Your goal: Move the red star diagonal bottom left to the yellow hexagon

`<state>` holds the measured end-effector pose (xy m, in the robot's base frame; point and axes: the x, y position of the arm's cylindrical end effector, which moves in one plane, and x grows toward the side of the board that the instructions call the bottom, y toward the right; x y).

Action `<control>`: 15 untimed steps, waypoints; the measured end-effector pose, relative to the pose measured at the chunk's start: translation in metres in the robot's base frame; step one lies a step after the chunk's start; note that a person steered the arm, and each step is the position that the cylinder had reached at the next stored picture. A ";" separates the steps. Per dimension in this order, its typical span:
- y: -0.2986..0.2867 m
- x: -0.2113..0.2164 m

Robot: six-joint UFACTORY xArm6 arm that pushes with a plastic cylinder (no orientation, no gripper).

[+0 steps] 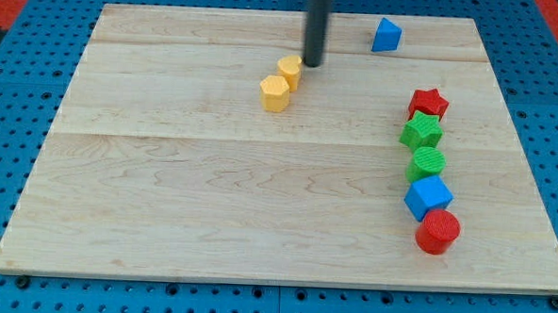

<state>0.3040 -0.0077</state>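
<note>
The red star (428, 103) lies at the view's right, at the top of a column of blocks. Two yellow blocks sit at the top centre: a yellow hexagon (275, 93) and a second yellow block (290, 70) just up and right of it, touching it. My tip (313, 64) rests on the board just right of the upper yellow block, close to it, and far to the left of the red star.
Below the red star run a green star (422, 132), a green cylinder (428, 163), a blue cube (428, 196) and a red cylinder (438, 230). A blue triangular block (387, 35) sits near the top edge. The wooden board (211, 201) lies on a blue pegboard.
</note>
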 end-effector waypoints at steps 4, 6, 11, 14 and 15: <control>0.254 0.036; 0.219 0.065; 0.077 0.075; -0.035 0.166; -0.036 0.236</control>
<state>0.5395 -0.0436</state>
